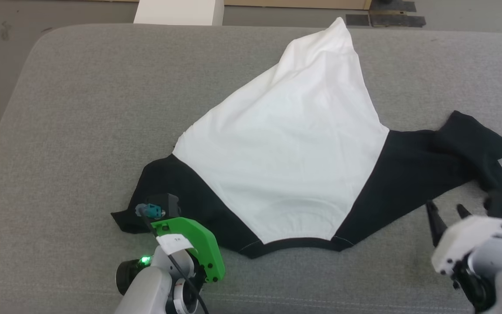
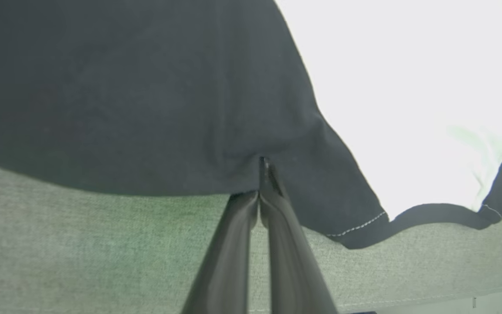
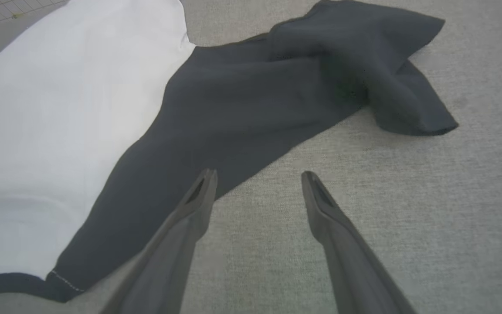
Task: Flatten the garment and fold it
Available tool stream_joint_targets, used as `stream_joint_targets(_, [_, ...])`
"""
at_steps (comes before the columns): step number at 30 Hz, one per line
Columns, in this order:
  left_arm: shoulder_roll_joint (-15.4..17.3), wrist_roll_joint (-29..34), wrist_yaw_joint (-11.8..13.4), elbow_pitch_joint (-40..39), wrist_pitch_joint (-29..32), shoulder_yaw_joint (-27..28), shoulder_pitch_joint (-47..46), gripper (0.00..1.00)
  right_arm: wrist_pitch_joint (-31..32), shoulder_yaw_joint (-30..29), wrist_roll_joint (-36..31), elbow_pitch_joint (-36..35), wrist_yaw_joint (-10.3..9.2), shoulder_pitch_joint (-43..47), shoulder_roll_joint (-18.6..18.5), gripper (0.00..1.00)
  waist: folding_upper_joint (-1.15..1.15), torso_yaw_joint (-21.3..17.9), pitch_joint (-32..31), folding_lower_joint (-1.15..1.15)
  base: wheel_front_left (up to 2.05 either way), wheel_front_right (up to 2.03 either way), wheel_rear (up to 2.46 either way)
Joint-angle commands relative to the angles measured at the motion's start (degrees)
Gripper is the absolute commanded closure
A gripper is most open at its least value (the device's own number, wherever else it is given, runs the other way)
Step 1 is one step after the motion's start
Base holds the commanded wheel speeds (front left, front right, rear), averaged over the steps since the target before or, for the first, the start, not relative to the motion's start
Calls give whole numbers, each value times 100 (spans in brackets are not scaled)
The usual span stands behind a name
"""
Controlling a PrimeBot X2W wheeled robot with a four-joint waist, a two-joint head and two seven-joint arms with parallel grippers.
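The garment (image 1: 286, 144) lies spread on a grey padded surface (image 1: 72, 109), white body pointing away, black-trimmed neckline toward me, one black sleeve out to each side. My left gripper (image 2: 262, 174) is shut on the near edge of the left black sleeve (image 2: 146, 87), and the cloth puckers around its tips. In the head view its wrist (image 1: 164, 213) sits over that sleeve (image 1: 168, 183). My right gripper (image 1: 446, 208) stands open just off the lower edge of the right sleeve (image 1: 425, 165). In its own wrist view the gripper (image 3: 259, 176) holds nothing, and its left finger overlaps the crumpled sleeve (image 3: 255, 96).
The padded surface has a rounded far-left corner (image 1: 55, 35) and a seam along its near edge (image 1: 320, 301). Beyond the far edge stand a white box (image 1: 177, 11) and dark floor mats (image 1: 386, 17). Bare grey fabric lies left of the garment.
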Motion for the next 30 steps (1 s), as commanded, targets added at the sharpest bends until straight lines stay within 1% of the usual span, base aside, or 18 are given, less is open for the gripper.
stream_joint_targets(1, [32, 1, -34, -77, -46, 2, 52, 100, 257, 61, -164, 108, -8, -258, 4, 0, 0, 29, 24, 0, 0, 0, 0])
stream_joint_targets(7, [11, -20, -30, -268, -39, -96, 37, 100, 1424, 297, -1012, 761, -8, -994, -24, 0, 0, 179, 140, 0, 0, 0, 0])
stream_joint_targets(11, [-7, -40, -51, -309, -57, -181, 9, 100, 1879, 300, -1447, 1142, -8, -1297, -110, 0, 0, 307, 241, 0, 0, 0, 0])
stream_joint_targets(16, [-23, -71, -69, -264, -99, -264, 6, 100, 2265, 364, -1618, 1530, -8, -1411, -139, 0, 0, 398, 324, 0, 0, 0, 0])
stream_joint_targets(19, [-34, -103, -74, -218, -130, -307, -6, 100, 2551, 545, -1595, 1756, -8, -1392, -170, 0, 0, 435, 351, 0, 0, 0, 0])
stream_joint_targets(20, [-37, -113, -74, -206, -140, -323, -11, 100, 2657, 598, -1562, 1814, -8, -1383, -183, 24, 0, 444, 356, 0, 0, 0, 0])
stream_joint_targets(21, [-40, -122, -76, -194, -148, -335, -15, 100, 2748, 647, -1508, 1858, -8, -1374, -188, 63, 0, 449, 357, 0, 0, 0, 0])
stream_joint_targets(22, [-42, -134, -81, -182, -159, -347, -20, 100, 2812, 690, -1435, 1873, -8, -1373, -202, 93, 0, 453, 355, 0, 0, 0, 0])
stream_joint_targets(23, [-44, -142, -85, -174, -170, -356, -24, 100, 2833, 734, -1383, 1866, -8, -1375, -222, 100, 0, 453, 350, 0, 0, 0, 0])
stream_joint_targets(25, [-47, -161, -95, -162, -206, -367, -35, 100, 2808, 825, -1245, 1813, -8, -1383, -287, 100, 0, 445, 323, 0, 0, 0, 0])
stream_joint_targets(30, [-52, -268, -217, -187, -329, -375, -16, 100, 2363, 1029, -830, 1523, -8, -1449, -428, 100, 0, 344, 157, 0, 0, 0, 0])
